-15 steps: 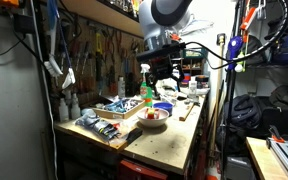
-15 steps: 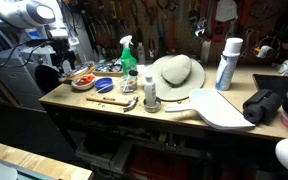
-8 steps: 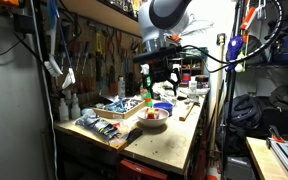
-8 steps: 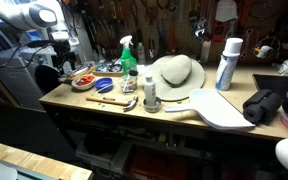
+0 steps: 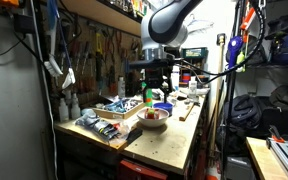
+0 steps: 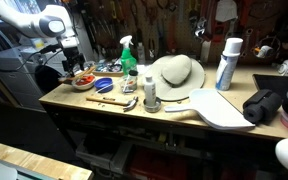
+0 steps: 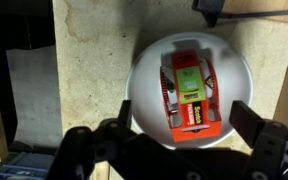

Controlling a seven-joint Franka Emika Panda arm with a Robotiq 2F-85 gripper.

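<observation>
While the arm is lowered and shifted slightly sideways within a single second, the gripper (image 5: 157,90) is brought from a higher station above the cluttered workbench (image 5: 174,140) to a position close over the white bowl (image 5: 154,117), as is shown in an exterior view. In the opposite exterior view the same move is read from the far left, where the arm's pale head is seen nearer the bowl than it was. To the right of it, the green spray bottle (image 6: 129,55), the straw hat (image 6: 177,72) and the tall white can (image 6: 227,62) are left exactly where they stood.

In the wrist view, the left finger (image 7: 94,150) is seen low in the picture. The bowl is framed almost centrally between the fingers, and the right finger (image 7: 269,145) is set well apart at the far side. The jaws are spread wide and nothing is held between them. No contact with the bowl's rim can be made out.

A red tape dispenser (image 7: 189,95) with a green label is seen lying lengthwise inside the bowl, untouched. From the shift, the work in hand is judged to have passed from travel to alignment, with the gripper centred above the dispenser and the bowl undisturbed on the bench.
</observation>
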